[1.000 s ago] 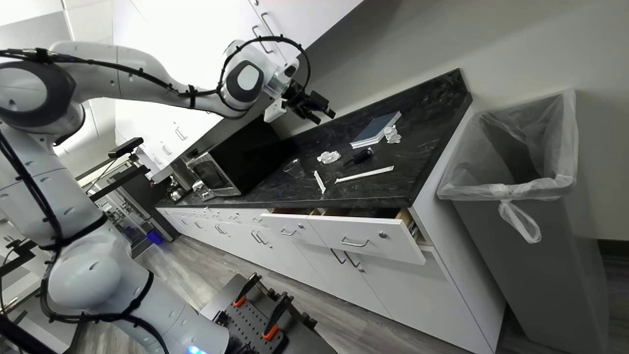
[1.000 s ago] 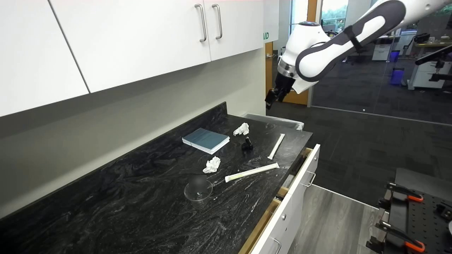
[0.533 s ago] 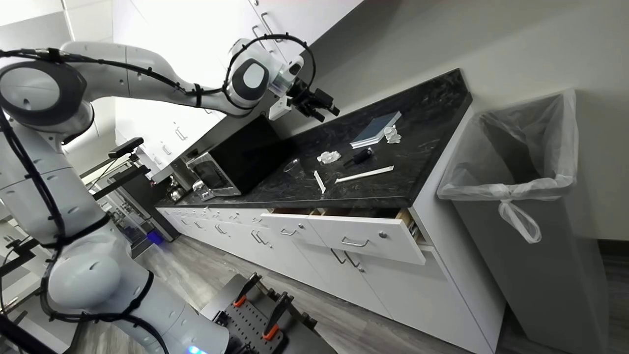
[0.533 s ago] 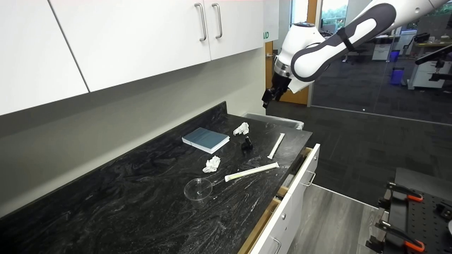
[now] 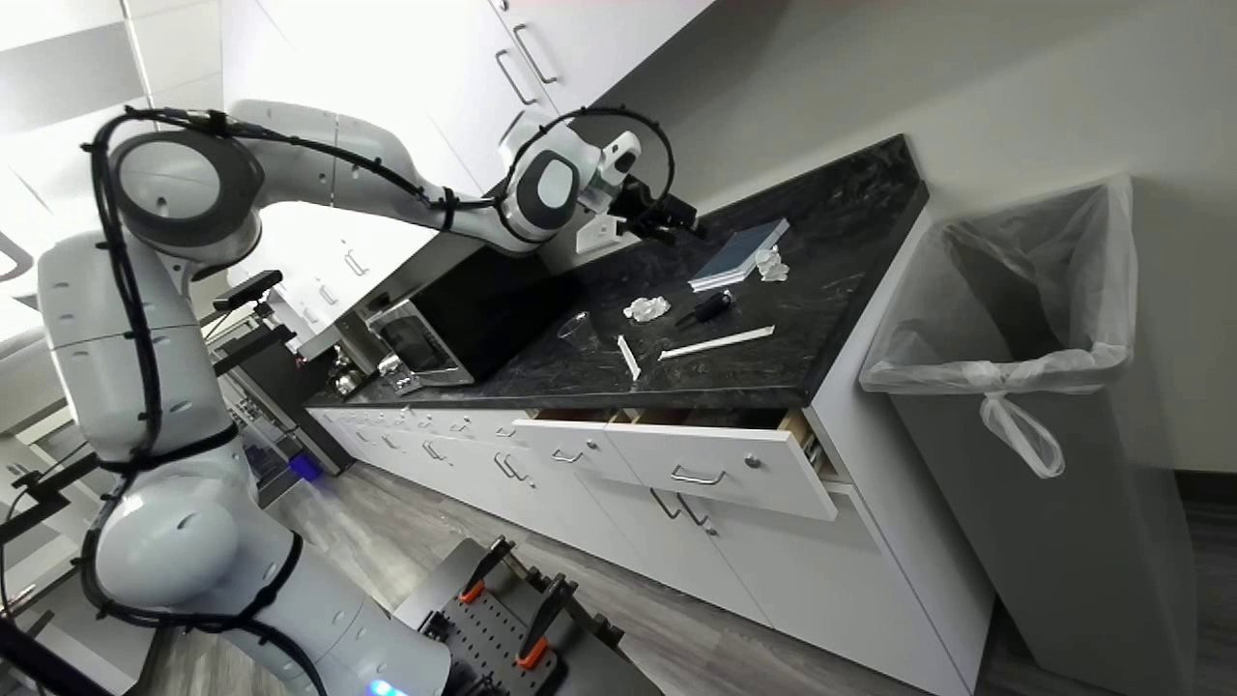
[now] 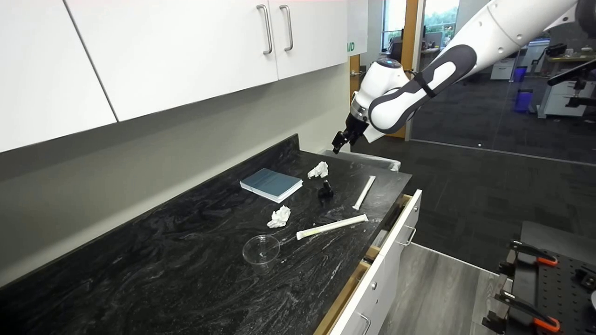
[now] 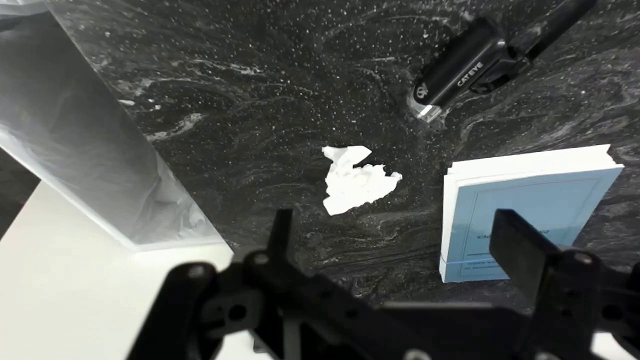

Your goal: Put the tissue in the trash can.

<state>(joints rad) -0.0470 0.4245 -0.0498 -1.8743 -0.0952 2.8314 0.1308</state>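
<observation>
Recorder: Pincer?

Operator: I have the matte black two-fingered pincer [image 7: 395, 215] spread, its squared fingers [image 7: 520, 245] wide apart. In both exterior views it hangs tilted above the black, stone-like surface [image 6: 186, 265], which is veined with pale swirls.

Recorder: Tissue?

Operator: I count two. One white, crumpled, jagged-edged tissue [image 7: 357, 185] lies on the surface. In my wrist view it shows beyond the fingers, sideways between them and closer to the one at the picture's left.

Recorder: Its neighbours?

Operator: A rectangular blue-covered book [image 7: 540, 195], thick with white page edges, near it but apart. Also near: a black cylindrical device [image 7: 457, 70] with a clear end, lettered CATEYE.

Recorder: Other tissue?

Operator: A second white tissue [image 6: 279, 217], wadded into a lump, lies on the surface between the book and a round, transparent cup [image 6: 261, 250]. Two slim, straight white sticks [image 6: 333, 226] with flattened ends lie nearer the front edge. Below that edge, a white-fronted, wood-sided drawer [image 5: 720, 454] is pulled out.

Recorder: Trash can?

Operator: In an exterior view, a tall, smooth grey trash can [image 5: 1053, 551] stands just beside the surface's end. A wrinkled, translucent plastic liner [image 5: 1005, 373] folds over its rim, gathered into a hanging loop.
</observation>
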